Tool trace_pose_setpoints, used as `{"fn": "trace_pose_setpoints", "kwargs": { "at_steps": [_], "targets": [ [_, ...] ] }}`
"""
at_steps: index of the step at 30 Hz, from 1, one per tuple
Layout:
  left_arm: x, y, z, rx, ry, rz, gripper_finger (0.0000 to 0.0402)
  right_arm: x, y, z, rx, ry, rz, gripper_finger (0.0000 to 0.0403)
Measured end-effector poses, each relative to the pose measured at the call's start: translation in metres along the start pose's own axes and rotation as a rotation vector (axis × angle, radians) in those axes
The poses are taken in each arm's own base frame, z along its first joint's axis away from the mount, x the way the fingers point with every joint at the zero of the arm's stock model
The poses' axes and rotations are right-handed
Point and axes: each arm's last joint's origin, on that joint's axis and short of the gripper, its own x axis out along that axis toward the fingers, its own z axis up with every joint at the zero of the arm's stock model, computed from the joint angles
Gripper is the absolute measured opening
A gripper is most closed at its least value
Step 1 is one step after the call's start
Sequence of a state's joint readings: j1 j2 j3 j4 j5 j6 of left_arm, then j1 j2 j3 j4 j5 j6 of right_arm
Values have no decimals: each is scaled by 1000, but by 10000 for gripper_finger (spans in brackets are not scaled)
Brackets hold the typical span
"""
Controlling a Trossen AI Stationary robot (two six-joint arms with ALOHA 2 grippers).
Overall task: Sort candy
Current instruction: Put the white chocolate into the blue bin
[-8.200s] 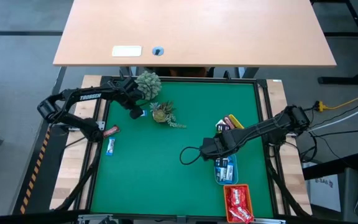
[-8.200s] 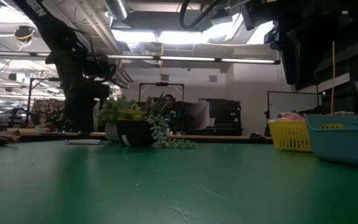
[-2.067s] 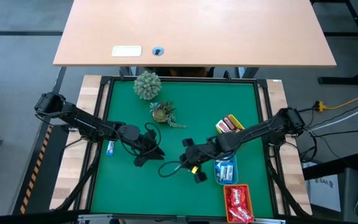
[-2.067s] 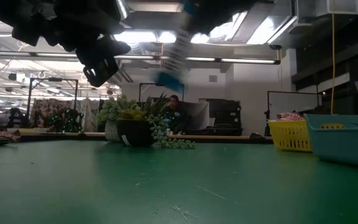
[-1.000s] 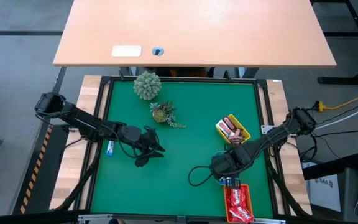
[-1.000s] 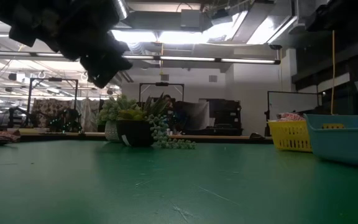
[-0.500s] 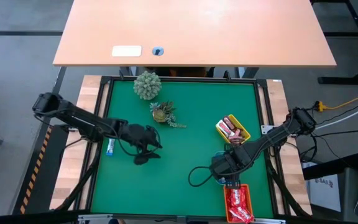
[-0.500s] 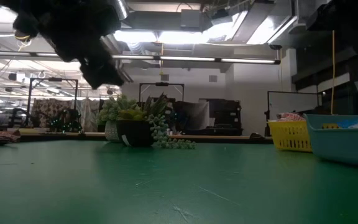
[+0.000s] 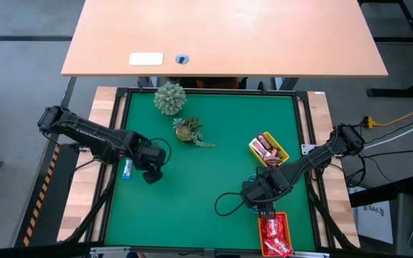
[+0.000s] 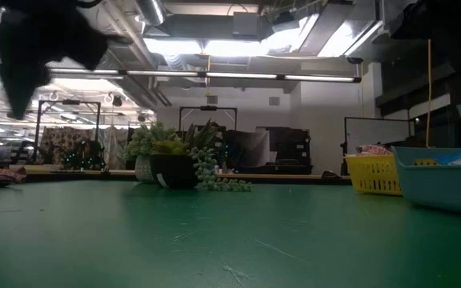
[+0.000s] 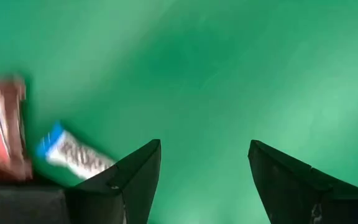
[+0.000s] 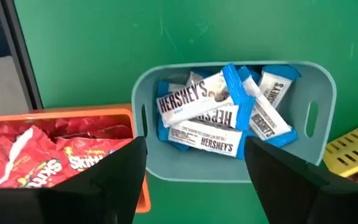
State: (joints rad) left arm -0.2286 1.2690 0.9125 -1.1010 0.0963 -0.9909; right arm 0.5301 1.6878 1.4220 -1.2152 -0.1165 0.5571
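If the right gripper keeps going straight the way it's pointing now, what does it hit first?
Most likely the blue tray, or rather the blue-and-white candy piled in it. In the wrist view the open right gripper points down at that tray, nothing in between. The orange tray lies just off to one side.

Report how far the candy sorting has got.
Mostly done: blue-and-white bars fill the blue tray, red packets the orange tray, and bars lie in the yellow tray. In hand: nothing; the right gripper is open above the blue tray, and the left gripper is open and empty over the mat. Left: a blue-and-white bar and a red packet at the mat's left edge.
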Motion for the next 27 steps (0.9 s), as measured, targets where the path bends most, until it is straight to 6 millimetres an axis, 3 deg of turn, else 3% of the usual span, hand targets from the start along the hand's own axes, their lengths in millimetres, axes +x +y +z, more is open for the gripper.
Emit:
{"fn": "trace_pose_setpoints", "kwargs": {
  "at_steps": [11, 19, 27],
  "targets": [
    [35, 13, -31, -504, 164, 140, 237, 0, 2, 4, 61, -40, 27, 269],
    [53, 32, -43, -645, 185, 289, 237, 0, 2, 4, 61, -40, 27, 269],
    [68, 40, -43, -700, 88, 298, 236, 0, 2, 4, 61, -40, 26, 269]
  ]
}}
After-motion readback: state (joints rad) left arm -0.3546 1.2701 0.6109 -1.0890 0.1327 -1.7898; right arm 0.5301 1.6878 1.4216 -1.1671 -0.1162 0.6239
